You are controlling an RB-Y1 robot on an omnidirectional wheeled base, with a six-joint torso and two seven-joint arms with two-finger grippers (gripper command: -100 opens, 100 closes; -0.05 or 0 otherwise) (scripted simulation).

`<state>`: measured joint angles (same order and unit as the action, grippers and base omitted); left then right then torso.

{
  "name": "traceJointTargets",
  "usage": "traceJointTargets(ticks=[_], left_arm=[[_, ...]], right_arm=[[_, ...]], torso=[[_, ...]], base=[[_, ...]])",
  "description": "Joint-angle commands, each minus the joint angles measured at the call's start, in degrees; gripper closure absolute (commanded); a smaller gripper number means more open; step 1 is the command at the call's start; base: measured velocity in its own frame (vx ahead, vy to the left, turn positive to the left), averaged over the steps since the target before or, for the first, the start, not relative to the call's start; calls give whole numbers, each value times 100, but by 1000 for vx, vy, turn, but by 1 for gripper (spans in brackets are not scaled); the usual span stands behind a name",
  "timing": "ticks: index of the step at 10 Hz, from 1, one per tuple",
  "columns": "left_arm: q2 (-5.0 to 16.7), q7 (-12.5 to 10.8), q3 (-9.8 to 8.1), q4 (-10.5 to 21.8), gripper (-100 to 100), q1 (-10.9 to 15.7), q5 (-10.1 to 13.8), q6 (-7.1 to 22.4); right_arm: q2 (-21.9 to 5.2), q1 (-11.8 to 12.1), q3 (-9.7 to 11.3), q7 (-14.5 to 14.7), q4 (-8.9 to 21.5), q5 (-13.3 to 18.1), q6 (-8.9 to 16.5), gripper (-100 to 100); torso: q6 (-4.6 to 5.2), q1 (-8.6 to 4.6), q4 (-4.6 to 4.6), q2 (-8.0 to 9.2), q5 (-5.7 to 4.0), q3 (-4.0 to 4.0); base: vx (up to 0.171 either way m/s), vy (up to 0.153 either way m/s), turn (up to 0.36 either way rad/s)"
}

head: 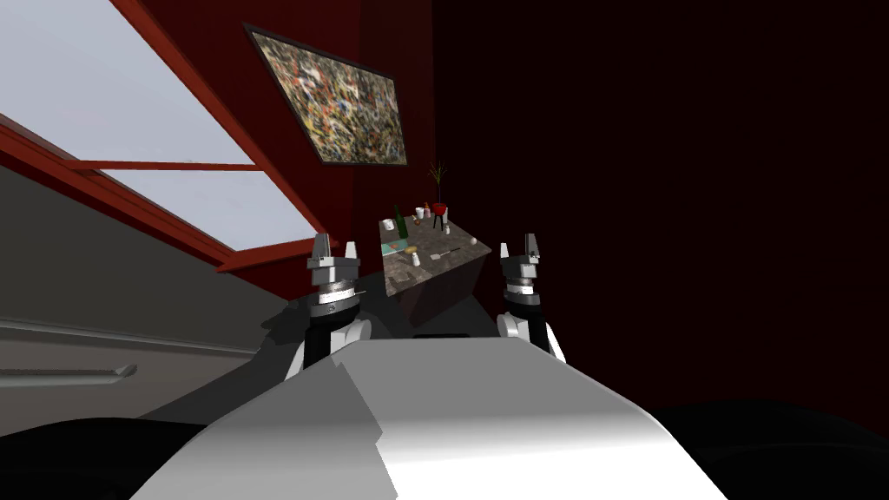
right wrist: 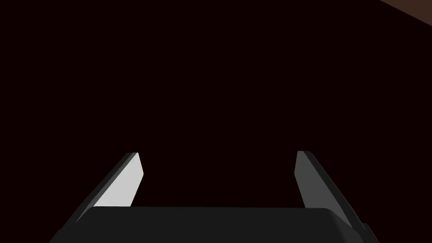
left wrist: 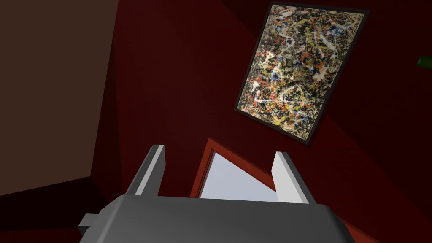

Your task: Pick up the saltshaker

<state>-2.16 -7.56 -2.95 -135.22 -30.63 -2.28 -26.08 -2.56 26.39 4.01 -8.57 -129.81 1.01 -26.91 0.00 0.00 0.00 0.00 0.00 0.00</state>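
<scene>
Left gripper [head: 335,245] and right gripper [head: 518,246], jaws apart, empty; table [head: 437,266] bearing shaker [head: 416,259] well beyond both: close in before reaching.

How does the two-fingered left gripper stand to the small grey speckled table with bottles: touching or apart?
Apart. In the head view a dark gap lies between the left gripper and the table; the left wrist view shows its open fingers free.
</scene>
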Motion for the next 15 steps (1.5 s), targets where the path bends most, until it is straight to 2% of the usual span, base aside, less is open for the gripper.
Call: traceJointTargets(ticks=[1,5,8,11,15], left_arm=[[205,29,2,44,-100,16,-24,3],[766,201,11,301,-100,110,-167,20],[1058,415,23,615,-100,226,-345,40],[1231,684,37,1003,-100,370,-570,63],[1335,1098,58,1590,-100,590,-916,97]], right_arm=[[0,0,0,0,0,0,0,0],[0,0,0,0,0,0,0,0],[0,0,0,0,0,0,0,0],[0,0,0,0,0,0,0,0],[0,0,0,0,0,0,0,0]], torso=[[0,0,0,0,0,0],[0,0,-1,-5,0,-3],[0,-2,-2,-7,0,-4],[1,-4,-2,-10,0,-6],[0,-5,-3,-12,-1,-7]], base=[[0,0,0],[10,-5,-22],[17,-8,-30],[22,-11,-45],[26,-13,-46]])
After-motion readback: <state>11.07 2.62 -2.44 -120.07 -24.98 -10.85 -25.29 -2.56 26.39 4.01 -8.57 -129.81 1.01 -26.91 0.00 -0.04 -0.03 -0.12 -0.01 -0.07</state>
